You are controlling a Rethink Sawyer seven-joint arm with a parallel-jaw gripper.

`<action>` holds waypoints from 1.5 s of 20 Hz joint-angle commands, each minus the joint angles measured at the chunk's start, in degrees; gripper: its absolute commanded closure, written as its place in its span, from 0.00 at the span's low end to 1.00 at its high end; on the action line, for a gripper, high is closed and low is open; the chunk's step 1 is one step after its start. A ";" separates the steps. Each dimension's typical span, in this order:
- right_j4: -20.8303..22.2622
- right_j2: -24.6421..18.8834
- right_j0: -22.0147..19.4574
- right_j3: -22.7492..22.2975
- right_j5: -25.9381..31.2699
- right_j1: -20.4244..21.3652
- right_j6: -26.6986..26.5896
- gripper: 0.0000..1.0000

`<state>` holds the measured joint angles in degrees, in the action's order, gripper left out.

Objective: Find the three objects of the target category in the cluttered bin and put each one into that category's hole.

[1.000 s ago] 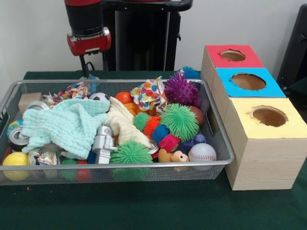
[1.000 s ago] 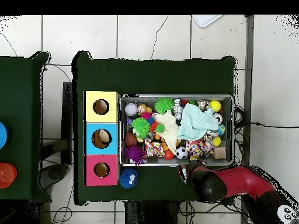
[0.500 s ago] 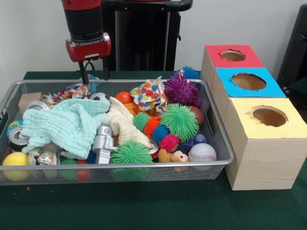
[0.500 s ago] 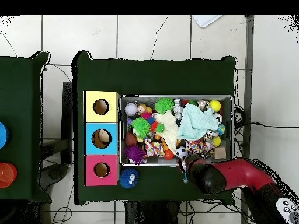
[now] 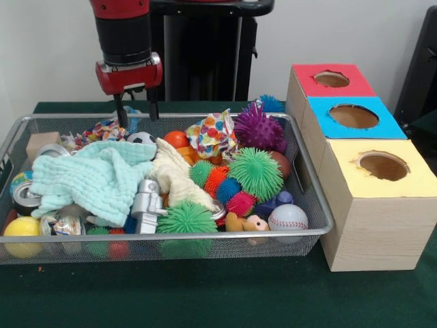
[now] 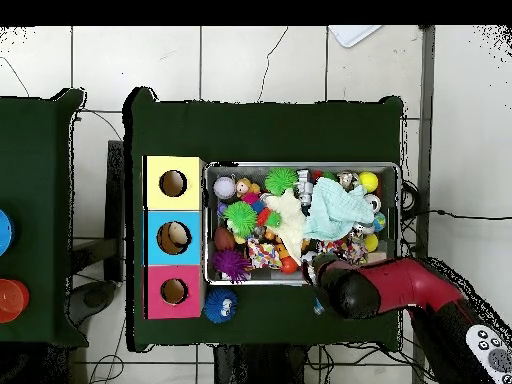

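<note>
The wire bin [image 5: 311, 205] holds a jumble of toys: green spiky balls [image 5: 255, 172], a purple spiky ball [image 5: 258, 128], a baseball [image 5: 287, 217], a soccer ball [image 5: 141, 138], an orange ball [image 5: 176, 139] and a yellow ball [image 5: 22, 227]. My gripper [image 5: 137, 113] hangs open over the bin's far rim, just above the soccer ball, with nothing between its fingers. To the right stand the red box [image 5: 331, 80], blue box [image 5: 353, 116] and yellow box [image 5: 382, 166], each with a round hole. From overhead, the red arm [image 6: 385, 285] covers the gripper at the bin's [image 6: 302, 166] lower edge.
A mint cloth [image 5: 95, 178] and a cream cloth [image 5: 174, 178] cover part of the pile, with a silver robot toy [image 5: 145, 203] in front. A blue spiky ball [image 5: 272, 104] lies on the table outside the bin, behind it and beside the red box.
The gripper has shifted slightly toward the camera in the front view, from behind the bin to over its far rim. The toys have not moved.
</note>
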<state>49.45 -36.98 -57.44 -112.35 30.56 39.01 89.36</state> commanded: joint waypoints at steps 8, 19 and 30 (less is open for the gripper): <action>1.48 -0.94 -1.09 1.01 12.27 5.69 -17.94 0.00; 0.57 -3.66 -5.38 -3.44 13.58 7.08 -17.63 0.00; 7.97 0.53 -5.28 -6.66 3.08 -3.45 -6.44 0.00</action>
<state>52.51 -37.53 -63.17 -115.24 37.32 40.74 89.05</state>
